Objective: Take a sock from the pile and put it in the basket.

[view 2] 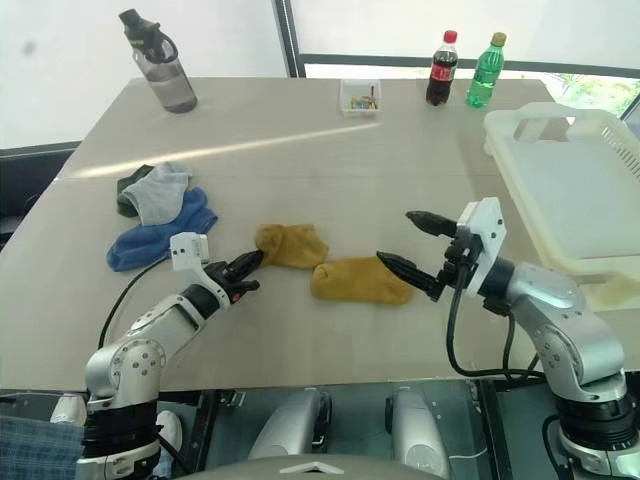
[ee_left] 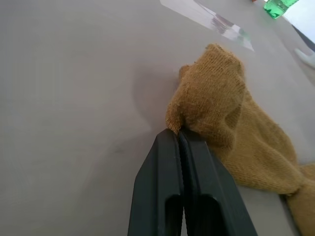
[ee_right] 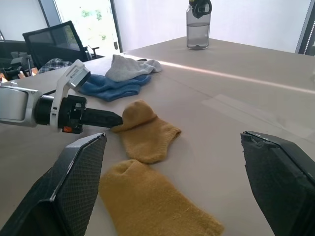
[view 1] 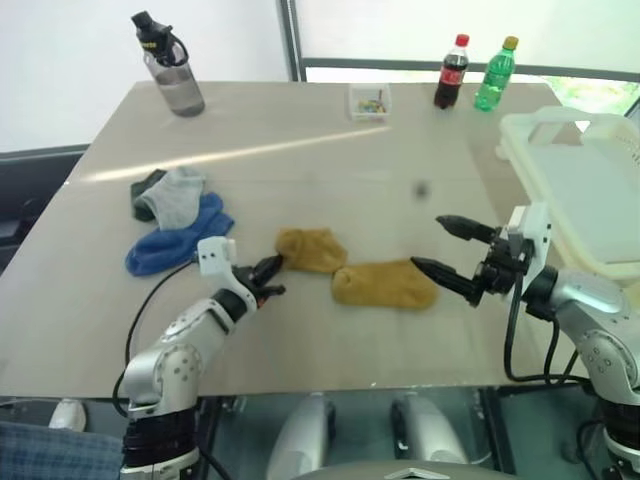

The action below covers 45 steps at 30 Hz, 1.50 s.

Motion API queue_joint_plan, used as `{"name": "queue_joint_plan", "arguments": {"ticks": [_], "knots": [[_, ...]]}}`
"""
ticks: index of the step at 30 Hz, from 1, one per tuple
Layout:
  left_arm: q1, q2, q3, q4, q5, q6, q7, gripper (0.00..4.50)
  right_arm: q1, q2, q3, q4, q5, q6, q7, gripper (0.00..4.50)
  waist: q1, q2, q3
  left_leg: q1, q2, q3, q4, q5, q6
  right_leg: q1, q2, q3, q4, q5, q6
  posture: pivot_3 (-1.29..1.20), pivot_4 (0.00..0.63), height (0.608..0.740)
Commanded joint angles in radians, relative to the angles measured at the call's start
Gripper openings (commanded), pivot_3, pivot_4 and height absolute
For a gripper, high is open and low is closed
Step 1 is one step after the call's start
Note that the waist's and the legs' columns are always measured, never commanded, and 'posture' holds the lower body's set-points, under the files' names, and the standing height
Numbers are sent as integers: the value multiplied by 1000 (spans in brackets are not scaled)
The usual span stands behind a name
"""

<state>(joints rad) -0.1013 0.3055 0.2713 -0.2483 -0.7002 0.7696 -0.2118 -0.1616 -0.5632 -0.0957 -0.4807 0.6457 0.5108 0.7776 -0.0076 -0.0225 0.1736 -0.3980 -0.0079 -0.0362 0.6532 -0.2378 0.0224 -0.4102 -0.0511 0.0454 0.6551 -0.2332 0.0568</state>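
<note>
**Two yellow socks before me, and my left fingers pinch the edge of one**

Two mustard-yellow socks lie on the table (view 1: 300, 120) in front of me. The sock (view 1: 311, 249) nearer my left side is the one I have. My left gripper (view 1: 270, 270) is pressed shut on its edge; in the left wrist view the two black fingers (ee_left: 177, 162) stand tight together and a fold of the knit sits at their tips. My left forearm reaches forward, low over the table, and the gripper points toward the middle, a little downward. The sock rests on the table, bunched at the pinched edge.

The second yellow sock (view 1: 385, 284) lies flat just beside the first one, toward my right side. My right gripper (view 1: 440, 245) hangs near its far end with the fingers spread wide, holding nothing. It points across toward my left, about level, above the table surface.

The pile (view 1: 175, 215), with blue, light grey and dark socks, lies to the left of my left arm. The basket (view 1: 575, 190) stands at the right edge of the table, behind my right arm, well apart from the sock.
</note>
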Motion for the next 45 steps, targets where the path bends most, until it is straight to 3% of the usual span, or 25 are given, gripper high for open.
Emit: {"name": "queue_joint_plan", "arguments": {"ticks": [1,10,16,20,26,43,45], "knots": [[10,-30,28,42,18,-9,44,92,-2,-2,-18,-17,9,-21,1,4500,-1,1,0,0,0,0,0,0,0,0,0,0,0,0,0,0,150,740],[-20,-106,126,43,-23,-27,150,92,-60,-4,48,27,-37,64,-61,4500,-10,1,-1,1,1,1,0,0,0,0,1,1,1,0,0,0,150,740],[-23,-102,141,24,-36,-4,185,92,-238,114,206,163,-162,136,-176,4500,-14,0,-1,3,2,2,0,0,0,-1,3,2,3,0,0,0,150,740],[-48,-93,158,11,-23,-5,238,92,-357,206,293,253,-207,285,-262,4500,-13,0,-1,1,2,1,0,0,0,-1,2,2,2,0,-1,0,150,740],[-50,-93,156,-19,-39,4,276,92,-461,303,396,346,-258,378,-273,4500,-10,0,-1,0,2,0,-1,0,-1,-2,2,1,2,0,-1,0,150,740],[-23,-150,147,-79,-71,19,334,92,-544,518,511,596,-400,270,-256,4500,-11,0,-1,0,0,-1,-2,0,-1,-2,0,0,2,0,-1,0,150,740],[-22,-150,146,-80,-71,20,333,0,-549,520,513,615,-419,258,-252,3933,-11,0,-1,0,0,-1,-2,0,-1,-2,0,0,2,0,-1,0,150,740]]}}
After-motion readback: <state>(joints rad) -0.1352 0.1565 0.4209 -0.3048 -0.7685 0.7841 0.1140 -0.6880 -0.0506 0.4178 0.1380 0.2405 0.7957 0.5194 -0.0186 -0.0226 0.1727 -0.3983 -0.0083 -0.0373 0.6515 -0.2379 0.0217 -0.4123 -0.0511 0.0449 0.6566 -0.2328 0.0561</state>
